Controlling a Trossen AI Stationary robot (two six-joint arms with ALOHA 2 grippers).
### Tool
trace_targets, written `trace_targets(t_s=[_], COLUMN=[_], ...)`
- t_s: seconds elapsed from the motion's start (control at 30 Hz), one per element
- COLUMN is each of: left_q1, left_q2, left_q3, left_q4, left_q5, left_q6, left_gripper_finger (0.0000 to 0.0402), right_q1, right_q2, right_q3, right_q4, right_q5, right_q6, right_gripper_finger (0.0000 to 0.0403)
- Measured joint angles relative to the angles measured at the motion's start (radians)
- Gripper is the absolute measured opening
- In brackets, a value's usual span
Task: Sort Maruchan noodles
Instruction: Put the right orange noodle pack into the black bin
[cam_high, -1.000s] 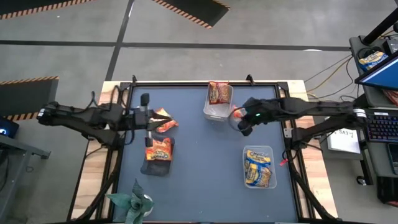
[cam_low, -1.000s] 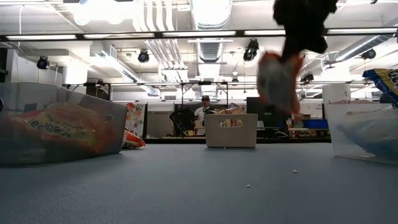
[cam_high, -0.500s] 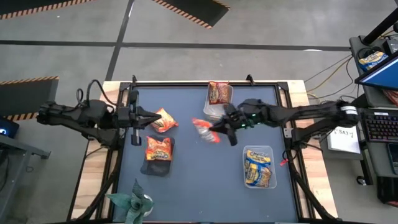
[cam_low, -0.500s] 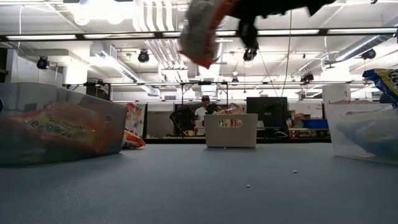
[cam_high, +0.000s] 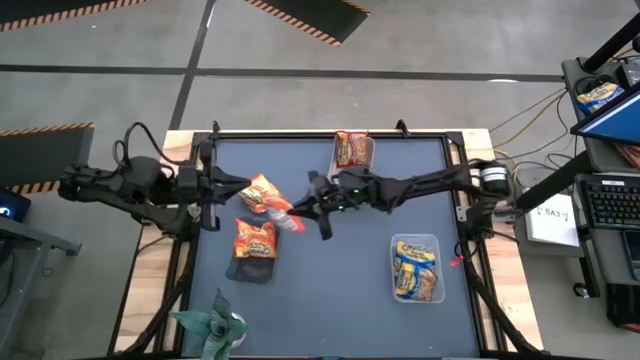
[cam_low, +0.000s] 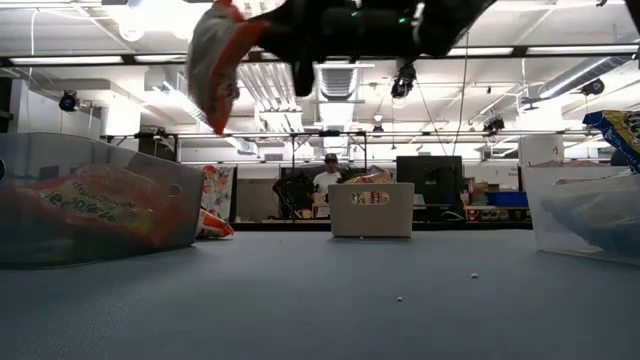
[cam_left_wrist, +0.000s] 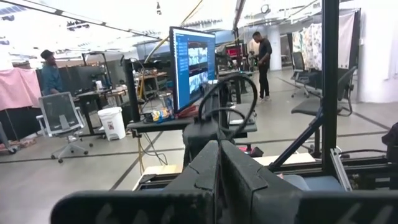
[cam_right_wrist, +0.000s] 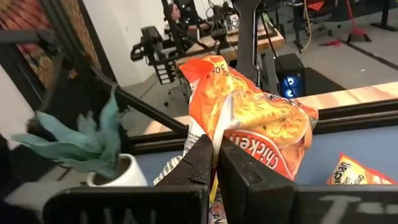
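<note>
**Inspector A:** State of the right gripper?

**Inspector B:** Reached well across to the left half of the mat, pinching an orange packet by its edge and holding it in the air. In the low view the packet hangs clear above the mat. My judgement: an edge grip suits a thin, crinkly wrapper.

**Inspector A:** Left gripper?

**Inspector B:** At the mat's left edge, fingers pressed together on nothing, just beside a loose orange packet.

**Inspector A:** Other packets?

**Inspector B:** One orange packet lies in a dark, see-through tub. One sits in the far tub; blue-and-yellow packets fill the near-right tub. This suggests one colour per tub.

**Inspector A:** Legible writing?

**Inspector B:** "Chicken" on the held packet, right wrist view. Other print is too small to read.

**Inspector A:** Anything else?

**Inspector B:** A potted plant at the near-left corner.
</note>
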Motion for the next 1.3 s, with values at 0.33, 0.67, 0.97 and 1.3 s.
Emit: trace_targets(t_s=[0.33,0.67,0.97,1.3], left_q1=[0.0,0.0,0.0,0.0], left_q2=[-0.01,-0.007,-0.003,0.006], left_q3=[0.0,0.0,0.0,0.0], left_q4=[0.003,0.012,0.012,0.017], left_q5=[0.039,0.052,0.053,0.053], left_q6=[-0.019,-0.023,-0.023,-0.023], left_gripper_finger=[0.0,0.0,0.0,0.0], right_q1=[0.009,0.011,0.02,0.03], right_q2=[0.15,0.237,0.263,0.263], right_q3=[0.202,0.26,0.261,0.261], right_q4=[-0.15,-0.172,-0.179,-0.195], right_q5=[0.001,0.001,0.0,0.0], right_q6=[-0.117,-0.155,-0.166,-0.154], right_gripper_finger=[0.0008,0.0008,0.0009,0.0095])
